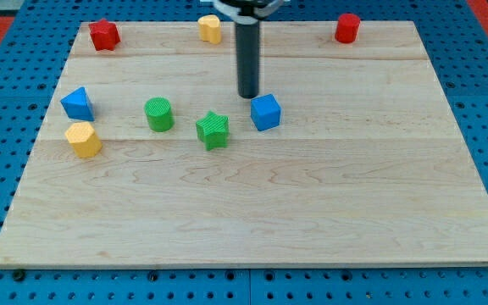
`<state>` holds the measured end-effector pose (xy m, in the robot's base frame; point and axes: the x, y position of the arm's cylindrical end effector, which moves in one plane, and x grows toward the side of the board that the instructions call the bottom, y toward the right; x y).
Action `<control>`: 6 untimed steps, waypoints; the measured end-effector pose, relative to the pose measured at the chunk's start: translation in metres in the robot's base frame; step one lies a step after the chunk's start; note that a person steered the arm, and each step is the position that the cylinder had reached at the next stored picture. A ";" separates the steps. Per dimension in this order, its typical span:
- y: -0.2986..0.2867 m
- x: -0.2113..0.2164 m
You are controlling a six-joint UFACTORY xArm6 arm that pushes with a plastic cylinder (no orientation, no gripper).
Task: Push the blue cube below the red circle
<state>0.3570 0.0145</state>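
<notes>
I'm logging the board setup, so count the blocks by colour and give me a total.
Red: 2, the star-like block and the cylinder
Yellow: 2
Blue: 2, the cube by my tip, and another
Green: 2, cylinder and star
Total: 8

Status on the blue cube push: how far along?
Done: my tip is set just to the upper left of the blue cube, close against it; actual contact is unclear. In hand: that placement suits a shove toward the view's right. Left: nearly all the travel. The red circle sits at the top right edge of the board, and the spot below it has no block in it yet.
</notes>
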 end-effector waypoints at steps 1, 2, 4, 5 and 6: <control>0.020 0.004; 0.054 0.014; -0.024 0.013; -0.032 0.019; -0.043 0.040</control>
<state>0.3971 -0.0280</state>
